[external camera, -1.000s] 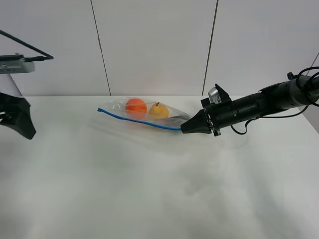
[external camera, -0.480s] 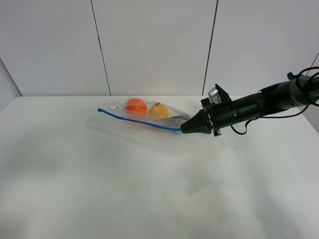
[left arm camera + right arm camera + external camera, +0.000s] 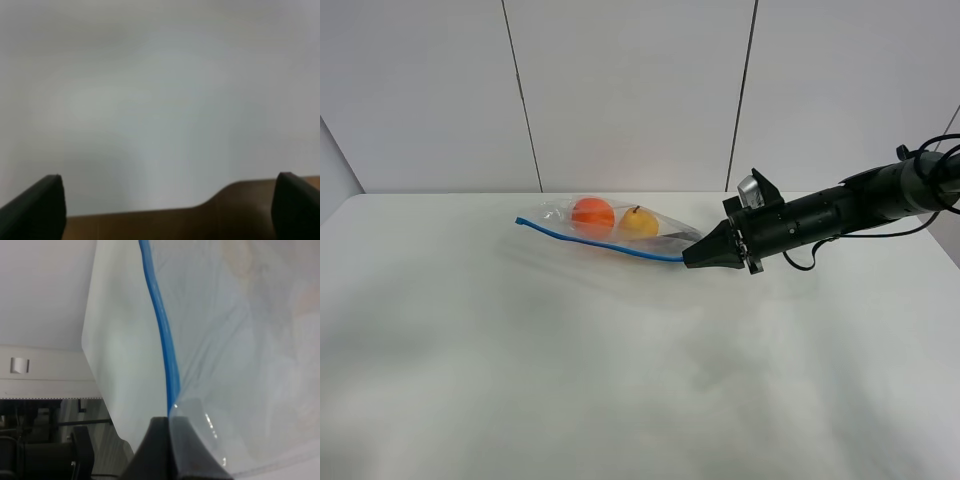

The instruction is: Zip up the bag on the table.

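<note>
The clear bag lies on the white table at the back middle. An orange ball, a yellow pear and a dark item show through it. Its blue strip runs along the near edge. My right gripper is shut on the right end of that strip. In the right wrist view the shut fingertips pinch the blue strip of the bag. My left gripper is open and empty, with its two fingertips wide apart. It is out of the exterior view.
The right arm reaches in from the right, low over the table. A panelled white wall stands behind the table's back edge. The left wrist view shows a pale blurred surface and a brown band.
The left arm, seen at the left edge one second ago, has gone out of the exterior view. The right gripper and the bag have not moved.
</note>
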{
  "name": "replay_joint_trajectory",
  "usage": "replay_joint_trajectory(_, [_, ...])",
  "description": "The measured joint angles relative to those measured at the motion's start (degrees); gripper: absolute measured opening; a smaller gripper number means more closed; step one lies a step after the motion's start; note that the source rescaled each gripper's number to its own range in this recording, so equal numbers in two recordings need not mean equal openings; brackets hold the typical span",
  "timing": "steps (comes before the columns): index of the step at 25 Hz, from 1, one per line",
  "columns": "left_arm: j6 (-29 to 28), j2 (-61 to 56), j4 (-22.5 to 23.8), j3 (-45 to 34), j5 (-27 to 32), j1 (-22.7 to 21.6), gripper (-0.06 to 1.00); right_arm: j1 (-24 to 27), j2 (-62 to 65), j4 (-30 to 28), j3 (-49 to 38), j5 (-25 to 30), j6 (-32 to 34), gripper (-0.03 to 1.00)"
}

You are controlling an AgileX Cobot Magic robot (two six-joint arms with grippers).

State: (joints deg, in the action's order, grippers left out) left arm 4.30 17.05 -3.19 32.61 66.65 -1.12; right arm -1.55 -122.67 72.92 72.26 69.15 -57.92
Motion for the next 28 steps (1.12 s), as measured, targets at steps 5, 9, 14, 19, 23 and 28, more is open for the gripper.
replay_joint_trajectory(5, [0.0, -10.3, 0.0, -0.1, -0.1, 0.0, 1.0, 0.0, 0.0, 0.0, 0.0, 0.0, 0.4, 0.0])
replay_joint_trajectory(9, [0.0, -17.2, -0.1, -0.1, 0.2, 0.0, 1.0, 0.0, 0.0, 0.0, 0.0, 0.0, 1.3, 0.0])
replay_joint_trajectory(14, [0.0, -17.4, -0.5, -0.1, 0.2, 0.0, 1.0, 0.0, 0.0, -0.9, 0.1, 0.0, 3.4, 0.31])
replay_joint_trajectory(19, [0.0, -17.4, -0.5, -0.1, 0.2, 0.0, 1.0, 0.0, 0.4, -9.1, 2.9, 0.2, 8.9, 0.92])
replay_joint_trajectory(23, [0.0, -17.4, -0.5, -0.1, 0.2, 0.0, 1.0, 0.0, 3.1, -24.3, 9.4, 0.1, 20.4, 0.99])
replay_joint_trajectory(28, [0.0, -17.4, -0.5, -0.1, 0.2, 0.0, 1.0, 0.0, 6.6, -48.5, 18.1, -0.5, 36.0, 1.0])
